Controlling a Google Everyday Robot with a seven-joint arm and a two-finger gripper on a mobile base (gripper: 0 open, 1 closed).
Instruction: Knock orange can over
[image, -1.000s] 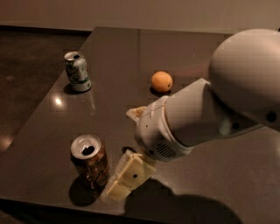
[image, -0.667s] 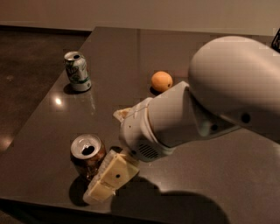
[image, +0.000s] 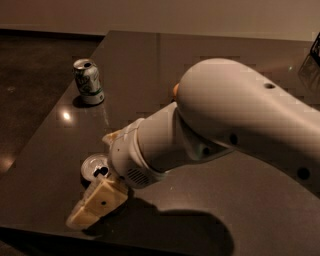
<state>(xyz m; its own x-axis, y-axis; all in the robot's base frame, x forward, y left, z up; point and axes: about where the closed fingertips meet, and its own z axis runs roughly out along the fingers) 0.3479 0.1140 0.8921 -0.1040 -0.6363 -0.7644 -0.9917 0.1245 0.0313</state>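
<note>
The orange can (image: 94, 166) stands near the front left of the dark table (image: 210, 45). Only its silver top with the drinking hole shows; its body is hidden behind my gripper. My cream-coloured gripper (image: 96, 206) sits low at the table's front edge, right against the can's front right side, at the end of the big white arm (image: 225, 120) that reaches in from the right.
A green-and-white can (image: 88, 81) stands upright at the back left of the table. A sliver of the round orange fruit (image: 176, 90) shows behind the arm. The table's left edge and front edge are close to the orange can. The floor lies to the left.
The arm has swung left and forward. The gripper now covers the orange can's body, and the arm hides most of the orange fruit. The can still shows its top.
</note>
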